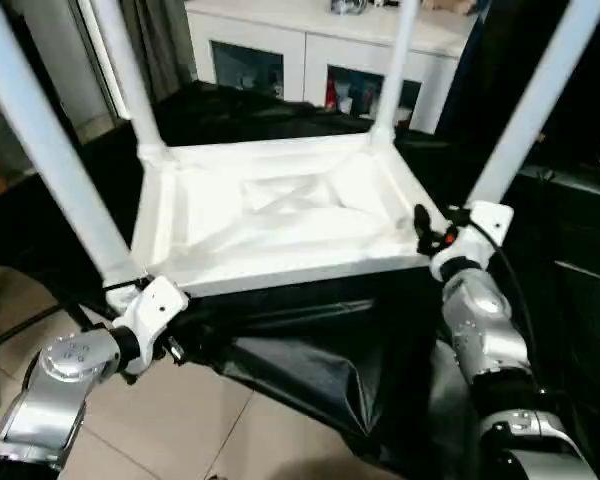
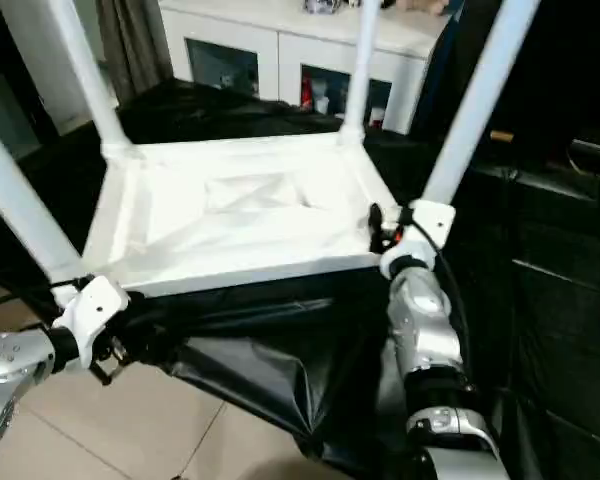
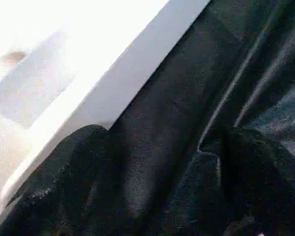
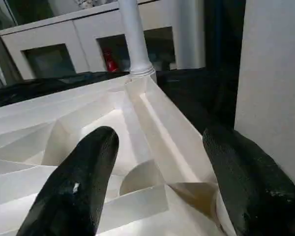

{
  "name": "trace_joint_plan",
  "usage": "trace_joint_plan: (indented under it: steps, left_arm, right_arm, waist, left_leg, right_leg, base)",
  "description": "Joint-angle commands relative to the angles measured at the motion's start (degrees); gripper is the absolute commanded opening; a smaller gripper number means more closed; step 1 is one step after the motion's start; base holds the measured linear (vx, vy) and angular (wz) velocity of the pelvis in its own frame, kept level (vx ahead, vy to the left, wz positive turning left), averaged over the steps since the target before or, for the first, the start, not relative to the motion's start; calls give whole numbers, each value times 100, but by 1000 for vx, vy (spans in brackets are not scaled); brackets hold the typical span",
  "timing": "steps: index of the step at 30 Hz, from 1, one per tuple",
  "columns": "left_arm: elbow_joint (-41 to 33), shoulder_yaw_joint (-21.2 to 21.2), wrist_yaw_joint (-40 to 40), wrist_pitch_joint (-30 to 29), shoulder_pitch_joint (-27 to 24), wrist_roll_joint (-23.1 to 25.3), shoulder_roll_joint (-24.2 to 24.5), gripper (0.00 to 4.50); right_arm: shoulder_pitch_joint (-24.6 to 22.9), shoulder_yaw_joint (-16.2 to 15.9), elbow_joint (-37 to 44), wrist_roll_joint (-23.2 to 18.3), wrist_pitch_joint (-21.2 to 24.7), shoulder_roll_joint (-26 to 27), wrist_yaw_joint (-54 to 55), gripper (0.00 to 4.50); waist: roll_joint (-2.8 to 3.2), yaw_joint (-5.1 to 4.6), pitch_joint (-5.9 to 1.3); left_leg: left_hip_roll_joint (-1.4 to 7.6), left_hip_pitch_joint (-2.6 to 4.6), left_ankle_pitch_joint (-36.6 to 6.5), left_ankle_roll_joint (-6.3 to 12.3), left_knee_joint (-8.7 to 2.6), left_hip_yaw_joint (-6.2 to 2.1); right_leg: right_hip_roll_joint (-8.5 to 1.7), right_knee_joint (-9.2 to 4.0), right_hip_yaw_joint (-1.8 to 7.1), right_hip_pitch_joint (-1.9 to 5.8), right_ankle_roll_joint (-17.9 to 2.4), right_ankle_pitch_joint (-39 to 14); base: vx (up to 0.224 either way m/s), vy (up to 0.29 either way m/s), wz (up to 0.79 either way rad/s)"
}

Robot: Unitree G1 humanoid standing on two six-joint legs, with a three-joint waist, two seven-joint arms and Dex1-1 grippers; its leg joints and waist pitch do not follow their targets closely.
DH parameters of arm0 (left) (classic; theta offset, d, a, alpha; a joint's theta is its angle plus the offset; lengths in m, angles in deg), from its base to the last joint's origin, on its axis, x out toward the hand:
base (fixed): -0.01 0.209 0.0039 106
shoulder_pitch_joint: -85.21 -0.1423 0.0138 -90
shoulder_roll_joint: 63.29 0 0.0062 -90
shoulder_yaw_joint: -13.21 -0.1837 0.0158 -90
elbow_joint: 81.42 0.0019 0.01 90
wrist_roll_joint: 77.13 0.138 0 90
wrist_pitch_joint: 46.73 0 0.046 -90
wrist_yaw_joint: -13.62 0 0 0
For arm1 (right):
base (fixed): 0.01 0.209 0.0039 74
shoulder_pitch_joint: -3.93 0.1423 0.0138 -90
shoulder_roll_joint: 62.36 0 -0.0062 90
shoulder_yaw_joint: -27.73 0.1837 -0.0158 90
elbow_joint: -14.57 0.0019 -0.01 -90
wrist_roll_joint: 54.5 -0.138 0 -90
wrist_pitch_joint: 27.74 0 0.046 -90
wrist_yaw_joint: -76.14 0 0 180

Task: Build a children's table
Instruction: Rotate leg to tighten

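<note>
Left gripper sits at lower left under the near corner of the children's table, its fingers spread and released, holding nothing. Right gripper, at centre right, has its black fingers parted astride the table's ribbed corner beside one tubular leg. Upturned, legs rising (four smooth white tubes), the table occupies the frame's middle on crinkled black sheeting. A white cabinet with glass doors stands at upper centre; pale floor tiles lie lower left.
</note>
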Motion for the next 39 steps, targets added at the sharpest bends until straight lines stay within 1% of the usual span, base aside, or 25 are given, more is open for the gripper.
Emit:
trace_joint_plan:
  steps: [1, 5, 6, 9, 10, 11, 12, 13, 14, 16, 20, 21, 22, 23, 24, 26, 27, 28, 29, 30, 31, 32, 35, 37, 39]
  left_arm:
    - [265, 52, 180, 117, 77, 95, -34, 444]
    - [348, 47, 90, 432, 39, 25, -34, 444]
    - [313, 78, -23, 532, -36, -68, 3, 444]
    - [98, 233, -332, 556, -226, -418, 62, 444]
    - [-4, 331, -462, 554, -327, -585, 128, 444]
    - [-4, 331, -462, 554, -327, -585, 128, 444]
    - [-176, 654, -718, 567, -568, -948, 296, 444]
    - [-203, 719, -752, 569, -605, -1009, 319, 444]
    - [-303, 1034, -895, 530, -743, -1289, 412, 444]
    - [-339, 1340, -955, 585, -789, -1500, 501, 444]
    - [-331, 1579, -987, 715, -743, -1705, 566, 444]
    - [-317, 1775, -1079, 811, -399, -2126, 484, 444]
    - [-318, 1782, -1083, 811, -377, -2150, 477, 444]
    - [-322, 1820, -1103, 812, -259, -2279, 437, 444]
    - [-347, 1850, -1149, 715, -128, -2473, 386, 444]
    - [-380, 1827, -1220, 593, 3, -2631, 331, 444]
    - [-349, 1769, -1244, 566, 93, -2636, 298, 444]
    - [-302, 1707, -1272, 553, 188, -2629, 267, 444]
    - [-302, 1707, -1272, 553, 188, -2629, 267, 444]
    - [-131, 1654, -1310, 547, 384, -2676, 195, 444]
    - [27, 1599, -1347, 560, 520, -2662, 163, 444]
    - [169, 1549, -1343, 604, 622, -2596, 145, 444]
    - [644, 1405, -1411, 809, 944, -2475, 94, 444]
    - [676, 1389, -1541, 630, 1086, -2711, 0, 444]
    - [521, 1347, -1653, 343, 1154, -2934, -86, 444]
  right_arm:
    - [121, 371, -232, -3, -230, -327, 210, 317]
    - [152, 593, -450, -18, -336, -695, 262, 317]
    - [179, 647, -566, -38, -385, -835, 245, 317]
    - [214, 706, -752, -33, -483, -1052, 188, 317]
    - [236, 738, -849, -33, -526, -1145, 154, 317]
    - [236, 738, -849, -33, -526, -1145, 154, 317]
    - [259, 795, -985, -78, -562, -1264, 34, 317]
    - [261, 795, -1004, -85, -557, -1278, 7, 317]
    - [264, 779, -1058, -113, -489, -1308, -113, 317]
    - [229, 701, -1041, -113, -384, -1274, -235, 317]
    - [145, 547, -996, -68, -306, -1216, -402, 317]
    - [-146, 173, -825, 158, -65, -1116, -610, 317]
    - [-165, 152, -815, 174, -52, -1111, -617, 317]
    - [-264, 36, -766, 263, 20, -1086, -655, 317]
    - [-397, -75, -677, 348, 131, -1053, -729, 317]
    - [-579, -192, -537, 512, 249, -1058, -694, 317]
    - [-690, -202, -434, 540, 316, -1058, -652, 317]
    - [-805, -202, -317, 566, 390, -1056, -600, 317]
    - [-805, -202, -317, 566, 390, -1056, -600, 317]
    - [-990, -214, -97, 605, 472, -1043, -480, 317]
    - [-1086, -230, 9, 599, 534, -1029, -459, 317]
    - [-1136, -240, 55, 603, 573, -1025, -436, 317]
    - [-1229, -267, 201, 673, 651, -1029, -313, 317]
    - [-1251, -179, 372, 704, 670, -1028, -171, 317]
    - [-1279, -31, 628, 657, 606, -1033, -74, 317]
  waist:
    - [28, -25, -335]
    - [14, 16, -348]
    - [-4, 46, -351]
    - [-18, 55, -354]
    - [-45, 59, -353]
    - [-46, 52, -356]
    - [-51, 53, -348]
    - [-55, 39, -347]
    - [-50, 31, -340]
    - [-37, -4, -312]
    - [-51, -46, -297]
    - [-65, -41, -295]
    - [-23, -21, -302]
    - [-23, -21, -302]
    - [-22, -23, -304]
    - [-70, -14, -315]
    - [-86, -13, -312]
    - [-49, -6, -293]
    - [-49, -6, -293]
    - [-60, -13, -298]
    - [-58, -13, -296]
    - [-66, -8, -312]
    - [-68, 0, -302]
    - [-83, 8, -316]
    - [-71, 11, -326]
  left_leg:
    - [51, 111, -1290, 22, -389, -13]
    - [54, 102, -1205, 56, -370, -4]
    - [53, 106, -1165, 100, -358, 5]
    - [50, 74, -1064, 147, -348, 11]
    - [50, 74, -1055, 162, -343, 14]
    - [45, 56, -1023, 181, -339, 8]
    - [44, 62, -1043, 222, -335, 13]
    - [39, 29, -1011, 226, -339, 1]
    - [41, 49, -1059, 238, -341, 4]
    - [38, 66, -1281, 242, -353, 11]
    - [57, 83, -1517, 180, -379, -3]
    - [51, 69, -1501, 174, -381, -10]
    - [66, 107, -1482, 137, -383, -3]
    - [66, 107, -1482, 137, -383, -3]
    - [67, 99, -1480, 46, -399, -13]
    - [70, 92, -1457, 19, -399, -11]
    - [66, 73, -1412, 19, -400, -19]
    - [60, 103, -1448, 7, -406, -10]
    - [60, 103, -1448, 7, -406, -10]
    - [51, 97, -1467, -41, -414, -13]
    - [51, 121, -1541, -57, -414, -9]
    - [53, 121, -1551, -67, -410, -13]
    - [44, 114, -1572, -88, -418, -19]
    - [52, 111, -1468, -123, -409, -15]
    - [53, 107, -1369, -112, -403, -15]
  right_leg:
    - [-114, -386, 153, 154, -976, -962]
    - [-113, -367, 152, 168, -1005, -810]
    - [-119, -355, 154, 164, -1047, -733]
    - [-120, -341, 146, 184, -1075, -675]
    - [-118, -337, 145, 185, -1071, -659]
    - [-121, -322, 144, 200, -1079, -638]
    - [-125, -331, 142, 195, -1076, -688]
    - [-135, -319, 137, 220, -1087, -687]
    - [-124, -337, 130, 201, -1083, -778]
    - [-98, -366, 129, 166, -1114, -957]
    - [-111, -390, 131, 157, -1088, -1253]
    - [-110, -383, 134, 171, -1084, -1272]
    - [-116, -392, 144, 139, -1111, -1190]
    - [-116, -392, 144, 139, -1111, -1190]
    - [-101, -367, 135, 156, -1172, -995]
    - [-116, -344, 142, 184, -1197, -858]
    - [-114, -331, 139, 207, -1178, -832]
    - [-109, -364, 150, 183, -1100, -985]
    - [-109, -364, 150, 183, -1100, -985]
    - [-106, -378, 155, 195, -1047, -1049]
    - [-99, -389, 160, 169, -1021, -1064]
    - [-107, -373, 156, 181, -1023, -1049]
    - [-113, -394, 159, 183, -972, -1135]
    - [-130, -372, 162, 190, -1002, -1026]
    - [-125, -346, 161, 197, -1056, -844]
  base:
    - [0, 0, 0]
    - [0, 0, 0]
    - [0, 0, 0]
    - [0, 0, 0]
    - [0, 0, 0]
    - [0, 0, 0]
    - [0, 0, 0]
    - [0, 0, 0]
    - [0, 0, 0]
    - [0, 0, 0]
    - [0, 0, 0]
    - [0, 0, 0]
    - [0, 0, 0]
    - [0, 0, 0]
    - [0, 0, 0]
    - [0, 0, 0]
    - [0, 0, 0]
    - [0, 0, 0]
    - [0, 0, 0]
    - [0, 0, 0]
    - [0, 0, 0]
    - [0, 0, 0]
    - [0, 0, 0]
    - [0, 0, 0]
    - [0, 0, 0]
